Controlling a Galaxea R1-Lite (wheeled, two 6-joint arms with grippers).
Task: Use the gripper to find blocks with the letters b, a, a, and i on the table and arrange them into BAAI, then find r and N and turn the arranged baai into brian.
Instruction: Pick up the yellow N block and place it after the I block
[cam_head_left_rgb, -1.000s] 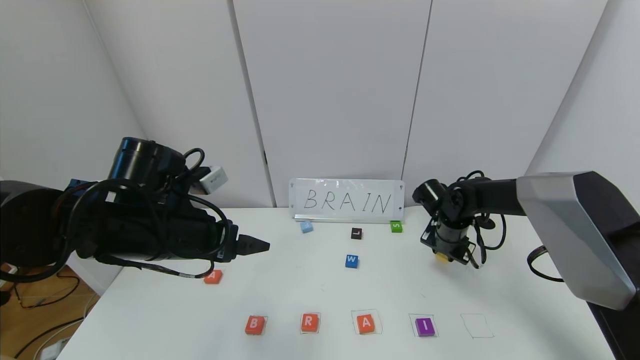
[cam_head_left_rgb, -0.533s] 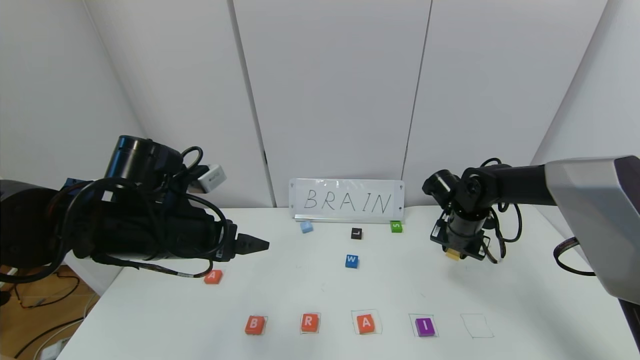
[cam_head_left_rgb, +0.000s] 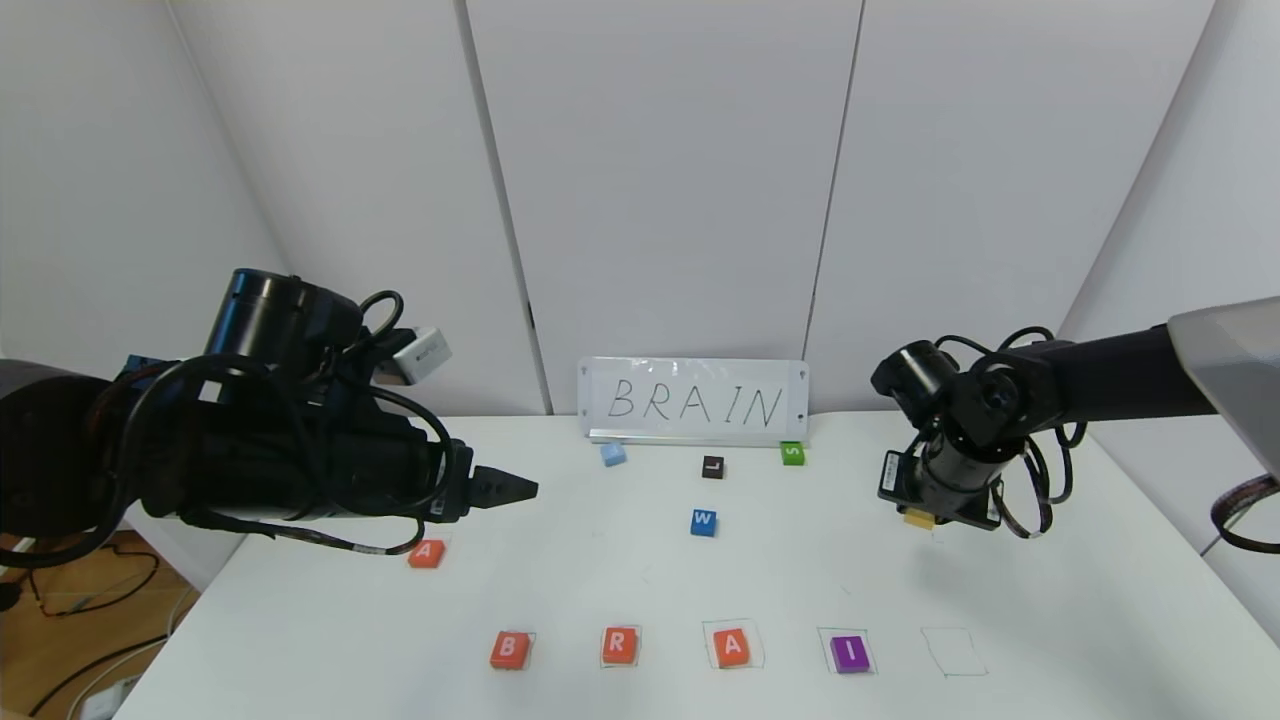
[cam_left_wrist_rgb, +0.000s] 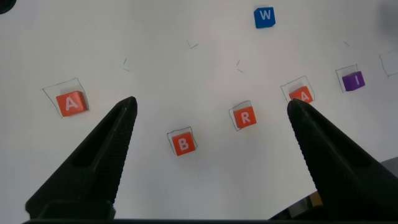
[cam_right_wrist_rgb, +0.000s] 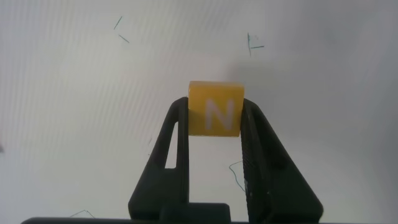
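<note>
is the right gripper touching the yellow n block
Touching. The right wrist view shows the right gripper with both fingers pressed against the sides of the yellow N block, held clear above the table.

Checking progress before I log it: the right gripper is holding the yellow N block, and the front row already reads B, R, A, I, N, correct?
Not quite. The right gripper does hold the N between its fingers, but the head view shows the front row reading only B, R, A, I; the last square outline is empty.
</note>
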